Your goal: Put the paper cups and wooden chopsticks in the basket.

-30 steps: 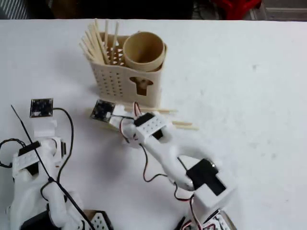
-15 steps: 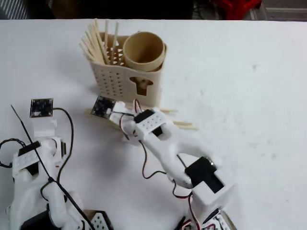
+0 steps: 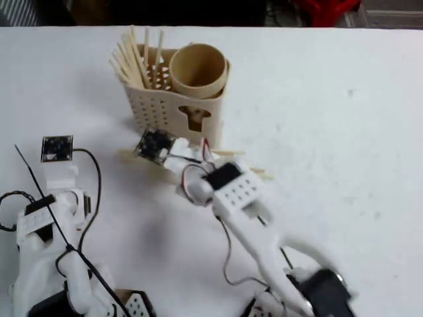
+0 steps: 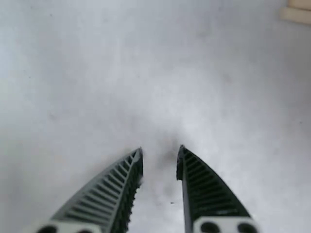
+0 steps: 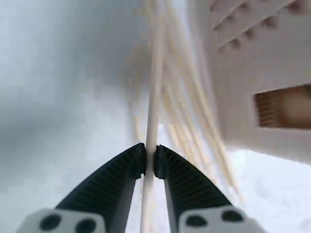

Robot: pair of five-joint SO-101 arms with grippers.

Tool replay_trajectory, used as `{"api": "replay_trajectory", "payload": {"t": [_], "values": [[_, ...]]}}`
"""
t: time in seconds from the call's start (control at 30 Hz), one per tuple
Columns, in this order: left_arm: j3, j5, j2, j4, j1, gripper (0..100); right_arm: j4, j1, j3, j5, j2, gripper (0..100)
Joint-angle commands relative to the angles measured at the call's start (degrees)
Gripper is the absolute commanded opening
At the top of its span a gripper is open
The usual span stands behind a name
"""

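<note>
R jaws: clenched on one pale wooden chopstick [image 5: 154, 97], low at front of cream perforated plastic basket [image 3: 173, 115], prob. for lifting it in. Other loose sticks [image 3: 263, 174] lie on white worktop [image 3: 330, 132] by basket front. Tan paper cups [image 3: 198, 69] sit nested inside basket. L jaws: slightly apart, empty, well clear of basket.

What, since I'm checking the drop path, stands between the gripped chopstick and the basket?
Nothing visible blocks it. The right end effector grips one chopstick beside the basket; only loose chopsticks lie flat on the table between them. The near basket wall has to be cleared from above.
</note>
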Motion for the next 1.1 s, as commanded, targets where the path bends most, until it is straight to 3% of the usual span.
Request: {"api": "replay_trajectory", "payload": {"t": [0.0, 0.2, 0.5, 0.77, 1.07], "values": [[-0.1, 0.8, -0.4, -1.1, -0.4, 13, -1.5, 0.2, -0.5, -4.5, -12.5, 1.7], [-0.1, 0.8, -0.4, -1.1, -0.4, 13, -5.0, -1.6, -11.8, -9.3, -21.5, 1.7], [-0.1, 0.8, -0.4, -1.1, -0.4, 13, -20.3, -2.2, -35.3, -19.9, -6.1, 1.7], [-0.1, 0.8, -0.4, -1.1, -0.4, 13, -43.3, -1.1, -40.0, -20.6, 10.5, 1.8], [-0.1, 0.8, -0.4, -1.1, -0.4, 13, -49.0, 1.6, -40.0, -21.0, 14.8, 1.8]]}}
